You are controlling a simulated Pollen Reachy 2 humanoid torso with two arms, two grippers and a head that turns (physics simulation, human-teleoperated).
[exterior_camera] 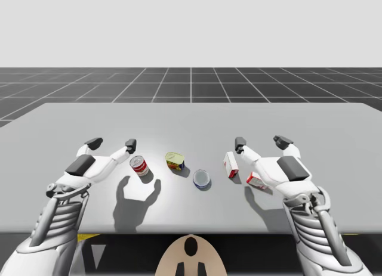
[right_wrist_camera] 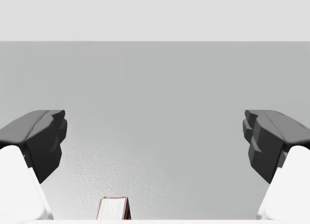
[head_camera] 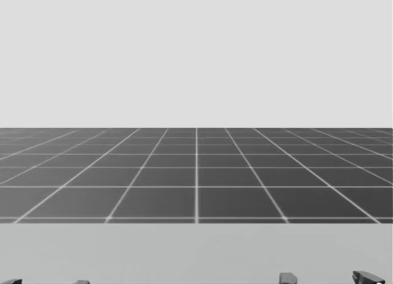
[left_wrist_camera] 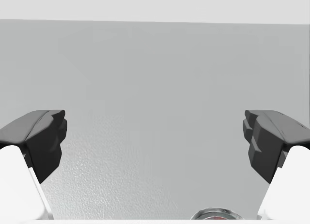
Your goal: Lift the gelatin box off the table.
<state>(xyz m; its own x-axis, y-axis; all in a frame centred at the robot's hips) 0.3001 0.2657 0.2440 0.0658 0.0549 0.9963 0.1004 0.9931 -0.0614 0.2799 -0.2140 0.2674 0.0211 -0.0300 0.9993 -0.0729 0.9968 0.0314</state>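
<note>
1. High view. Two grippers hang low over the grey table (exterior_camera: 191, 118).
   - The left gripper (exterior_camera: 111, 144) is spread wide with nothing in it. A red-and-white can (exterior_camera: 139, 166) stands just near of its right finger.
   - The right gripper (exterior_camera: 261, 143) is equally wide and empty.
   - A small red-and-white box (exterior_camera: 231, 164) rests on the table just beside that gripper's left finger. A second red-and-white box (exterior_camera: 255, 180) lies partly hidden under the right hand. Which of the two is the gelatin box, I cannot tell.
   - Between can and boxes sit a yellow-green tin (exterior_camera: 175, 161) and, nearer, a blue can (exterior_camera: 202, 179).
2. Head view. Dark fingertips of the left gripper (head_camera: 46, 282) and right gripper (head_camera: 326, 278) show against the table's far part. Grid floor lies beyond.
3. Left wrist view. The left gripper (left_wrist_camera: 155, 141) has its fingers far apart over bare table. The can's rim (left_wrist_camera: 215, 215) sits under it, toward the right finger.
4. Right wrist view. The right gripper (right_wrist_camera: 155, 141) is wide open and holds nothing. One box's edge (right_wrist_camera: 112, 208) sits under it, untouched; which box, I cannot tell.
</note>
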